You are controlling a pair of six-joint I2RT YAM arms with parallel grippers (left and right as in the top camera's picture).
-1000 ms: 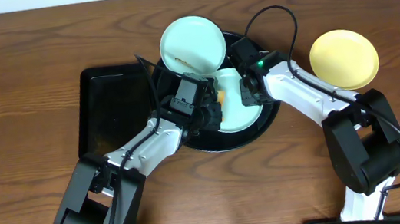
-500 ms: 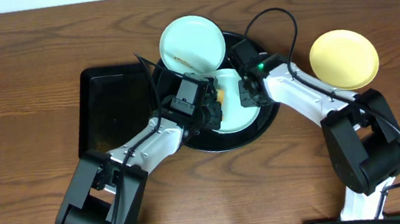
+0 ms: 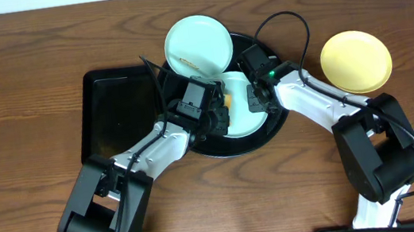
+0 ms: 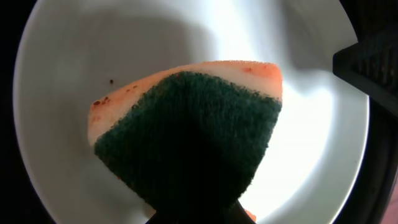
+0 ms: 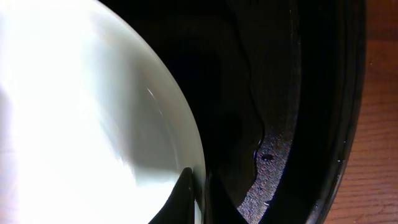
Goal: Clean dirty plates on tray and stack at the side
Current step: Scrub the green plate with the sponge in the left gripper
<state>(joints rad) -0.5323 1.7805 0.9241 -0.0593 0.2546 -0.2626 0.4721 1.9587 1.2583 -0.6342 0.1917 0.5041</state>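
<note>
Left gripper point(image 4: 198, 210) grips sponge point(image 4: 186, 137) over mint plate point(image 4: 311, 143) below; right gripper point(image 5: 198, 190) pinches its rim. Scrubbing step, likely; next, sweep across specks point(image 4: 111, 81) beside sponge.

Left arm point(image 3: 155, 147), right arm point(image 3: 313, 100): white shells are fitted between black joints. A looped black cable point(image 3: 282, 15) and green light point(image 3: 271, 73) are carried on the right.

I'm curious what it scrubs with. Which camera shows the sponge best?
The left wrist view: the sponge, green scouring side showing, fills the frame over a plate. Overhead shows only a yellow sliver between the arms. The right wrist view misses it.
</note>
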